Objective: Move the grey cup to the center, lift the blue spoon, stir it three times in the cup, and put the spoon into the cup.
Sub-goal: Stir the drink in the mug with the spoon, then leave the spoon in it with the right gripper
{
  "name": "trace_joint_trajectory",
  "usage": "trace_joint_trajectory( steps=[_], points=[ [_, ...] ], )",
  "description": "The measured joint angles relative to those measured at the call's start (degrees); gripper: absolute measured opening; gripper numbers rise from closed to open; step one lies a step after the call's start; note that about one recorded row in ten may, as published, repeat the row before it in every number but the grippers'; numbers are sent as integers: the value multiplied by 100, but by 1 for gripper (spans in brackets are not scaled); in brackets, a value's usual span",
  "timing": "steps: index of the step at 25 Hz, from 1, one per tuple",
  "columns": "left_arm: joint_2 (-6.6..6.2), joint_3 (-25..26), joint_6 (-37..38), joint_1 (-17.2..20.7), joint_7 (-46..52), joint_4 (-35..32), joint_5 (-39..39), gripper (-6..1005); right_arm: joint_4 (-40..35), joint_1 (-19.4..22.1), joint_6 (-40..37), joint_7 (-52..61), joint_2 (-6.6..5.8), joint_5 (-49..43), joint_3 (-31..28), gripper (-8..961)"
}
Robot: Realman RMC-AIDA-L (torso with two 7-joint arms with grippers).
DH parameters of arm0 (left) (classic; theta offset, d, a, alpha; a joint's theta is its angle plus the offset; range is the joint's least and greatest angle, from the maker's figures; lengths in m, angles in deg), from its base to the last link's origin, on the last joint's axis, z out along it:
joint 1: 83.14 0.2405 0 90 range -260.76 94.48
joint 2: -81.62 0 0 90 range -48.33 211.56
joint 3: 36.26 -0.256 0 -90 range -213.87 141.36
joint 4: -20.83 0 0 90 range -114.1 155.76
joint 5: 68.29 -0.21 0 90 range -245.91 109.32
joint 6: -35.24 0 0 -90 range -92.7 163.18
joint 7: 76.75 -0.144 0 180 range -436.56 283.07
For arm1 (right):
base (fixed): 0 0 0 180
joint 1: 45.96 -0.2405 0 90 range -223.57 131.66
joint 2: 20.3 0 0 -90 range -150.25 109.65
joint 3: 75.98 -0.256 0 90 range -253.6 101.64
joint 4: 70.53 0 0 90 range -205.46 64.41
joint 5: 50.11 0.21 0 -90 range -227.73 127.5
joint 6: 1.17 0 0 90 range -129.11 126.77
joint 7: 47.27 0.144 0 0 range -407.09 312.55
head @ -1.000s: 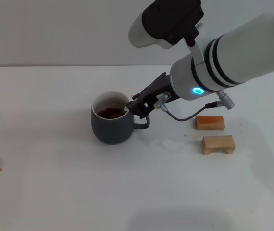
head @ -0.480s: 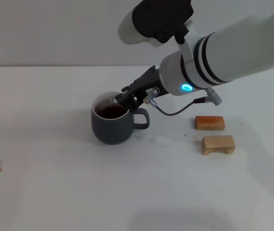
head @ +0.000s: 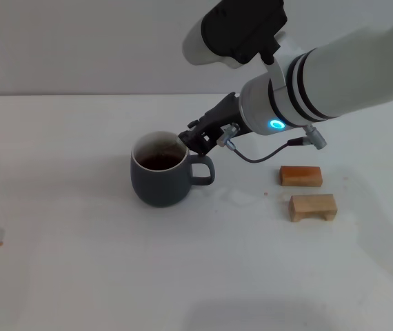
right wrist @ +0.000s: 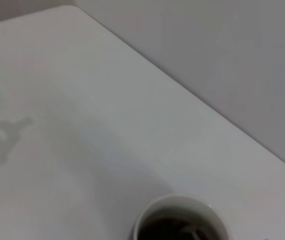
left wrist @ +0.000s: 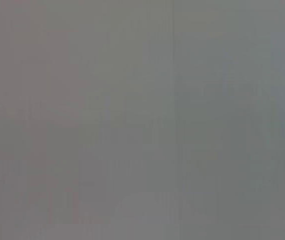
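- The grey cup stands upright on the white desk, dark liquid inside, handle toward my right.
- My right hand hovers at the cup's right rim; I cannot tell its grip.
- The blue spoon is possibly the pale sliver in the liquid.
- Two wooden blocks lie close together, right of the cup.

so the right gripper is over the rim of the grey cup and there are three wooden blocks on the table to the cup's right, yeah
Not quite: there are two wooden blocks, not three. The head view shows one wooden block and a second wooden block just nearer the robot, both lying to the right of the grey cup. The rest holds: the right gripper is at the cup's rim on the handle side.
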Motion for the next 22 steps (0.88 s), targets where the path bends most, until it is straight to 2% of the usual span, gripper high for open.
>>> trace_joint_trajectory(
  steps=[14, 22],
  points=[
    [8, -32, -5, 14, 1, -1, 0, -2, 421, 40, 599, 73, 11, -21, 4, 161],
    [9, -32, 0, 22, 0, 0, -4, -2, 365, -19, 462, 93, 21, 169, 162, 160]
  ],
)
